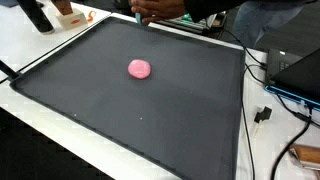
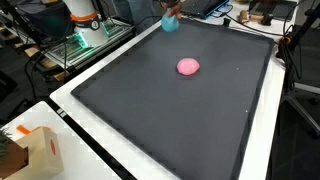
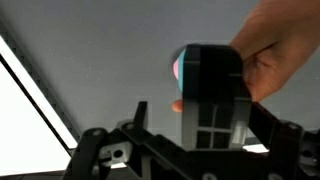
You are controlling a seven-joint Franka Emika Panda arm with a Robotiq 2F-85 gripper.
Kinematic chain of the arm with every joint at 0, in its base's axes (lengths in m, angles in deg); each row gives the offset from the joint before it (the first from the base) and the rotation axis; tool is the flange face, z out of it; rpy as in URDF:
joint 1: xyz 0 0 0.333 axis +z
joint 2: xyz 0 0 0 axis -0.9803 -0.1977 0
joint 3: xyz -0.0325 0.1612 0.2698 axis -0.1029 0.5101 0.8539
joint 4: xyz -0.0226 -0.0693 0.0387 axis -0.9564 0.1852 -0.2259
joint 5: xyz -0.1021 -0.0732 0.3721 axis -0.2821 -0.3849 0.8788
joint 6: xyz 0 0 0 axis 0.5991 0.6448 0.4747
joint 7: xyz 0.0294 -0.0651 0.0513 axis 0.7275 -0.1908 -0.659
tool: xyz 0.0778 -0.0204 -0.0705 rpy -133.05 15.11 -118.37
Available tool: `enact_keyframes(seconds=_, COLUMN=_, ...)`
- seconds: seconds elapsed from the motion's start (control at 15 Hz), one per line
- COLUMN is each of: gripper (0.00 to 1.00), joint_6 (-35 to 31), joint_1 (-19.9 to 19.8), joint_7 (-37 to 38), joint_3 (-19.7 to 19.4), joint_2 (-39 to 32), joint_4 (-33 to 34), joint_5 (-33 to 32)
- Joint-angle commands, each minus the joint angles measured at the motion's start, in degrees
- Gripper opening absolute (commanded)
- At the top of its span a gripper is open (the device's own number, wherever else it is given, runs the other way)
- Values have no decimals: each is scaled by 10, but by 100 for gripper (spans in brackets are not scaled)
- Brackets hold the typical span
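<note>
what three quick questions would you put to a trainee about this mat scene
1. True or false: the pink round lump lies on the dark grey flat mat, apart from the person's hand.
2. Pick one: the small object that the person's hand holds at the mat's far edge is A) red, B) blue, C) yellow.
3. Short answer: in the wrist view, how do the jaws stand?

Key: 1 true. 2 B. 3 wide open.
</note>
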Motion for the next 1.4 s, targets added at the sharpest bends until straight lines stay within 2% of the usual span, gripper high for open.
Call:
enact_keyframes(seconds=0.0, gripper=100, joint_6=2, joint_1=8, joint_7=2, joint_3=-8, joint_2=0, joint_4=1, joint_5=-4)
enact_keyframes(seconds=0.33, gripper=100, joint_6=11, joint_1=17, joint_7=-26, joint_3=-12, joint_2=-1, joint_4=2, joint_5=-3)
enact_keyframes(seconds=0.4, gripper=75, joint_6=8, joint_1=20, joint_7=-34, joint_3=-14, joint_2=-1, joint_4=2, joint_5=0)
enact_keyframes(seconds=0.47, gripper=75, joint_6=9, joint_1=21, joint_7=-38, joint_3=-14, joint_2=-1, joint_4=2, joint_5=0)
enact_keyframes(seconds=0.73, gripper=42, joint_6=6, joint_1=26, joint_7=-52, joint_3=-16, joint_2=-1, joint_4=1, joint_5=0)
enact_keyframes(seconds=0.87, gripper=29, joint_6=5, joint_1=28, joint_7=-55, joint_3=-16, joint_2=-1, joint_4=1, joint_5=-1)
enact_keyframes(seconds=0.93, gripper=25, joint_6=5, joint_1=29, joint_7=-56, joint_3=-16, joint_2=-1, joint_4=1, joint_5=0)
enact_keyframes(seconds=1.13, gripper=25, joint_6=2, joint_1=26, joint_7=-47, joint_3=-14, joint_2=-1, joint_4=1, joint_5=-3)
enact_keyframes(seconds=1.2, gripper=50, joint_6=2, joint_1=26, joint_7=-47, joint_3=-14, joint_2=-1, joint_4=1, joint_5=-3)
enact_keyframes(seconds=1.33, gripper=50, joint_6=2, joint_1=26, joint_7=-47, joint_3=-14, joint_2=-1, joint_4=1, joint_5=-3)
